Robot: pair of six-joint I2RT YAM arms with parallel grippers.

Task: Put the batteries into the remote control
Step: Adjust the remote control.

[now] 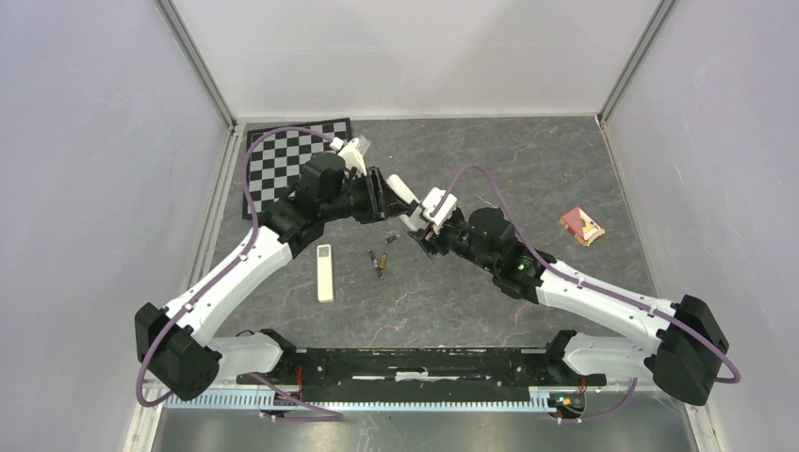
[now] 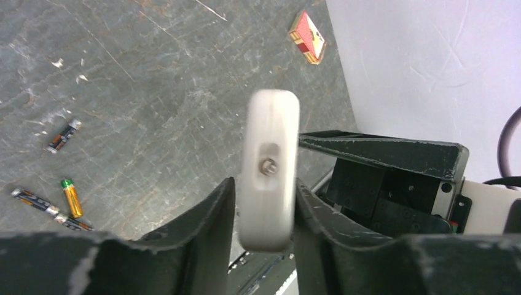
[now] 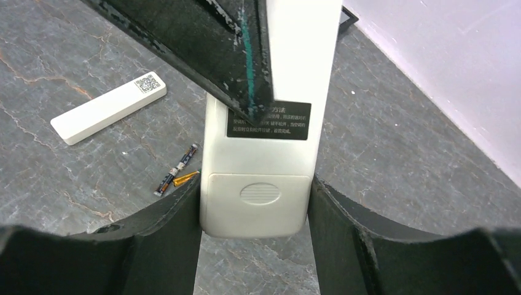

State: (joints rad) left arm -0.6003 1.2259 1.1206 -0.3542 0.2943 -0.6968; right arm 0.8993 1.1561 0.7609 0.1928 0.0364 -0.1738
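At the near edge of the table [image 1: 452,311] sat the arm bases [image 1: 179,353], with a black rail [image 1: 415,363] running between them. Just past them, left of centre, a slim white bar [image 1: 325,272] lay flat on its own. It had a small grey square mark at its far end, which the right wrist view showed to be a printed code.

To the right of the bar, near the middle of the table, the batteries [image 1: 380,264] lay loose. There was a gold one with a green tip and thin dark ones close beside it, and another dark one a little nearer the far edge. None of them touched the bar or either gripper.

Beyond the batteries the two arms met over the middle of the table. The remote control [image 1: 400,191] was held between them, raised off the surface. The left gripper [image 1: 382,191] was closing on one end, its fingers beside the two broad faces. That end face, with its small recessed emitter, was turned toward the left wrist camera. The right gripper [image 1: 417,219] was clamped on the other end, one finger on each narrow side of the ribbed battery cover. The cover sat closed on the white back, just below a black label.

Toward the right edge a small red box [image 1: 581,226] lay alone, well apart from the rest. A black-and-white checkerboard sheet [image 1: 292,155] lay in the far left corner.
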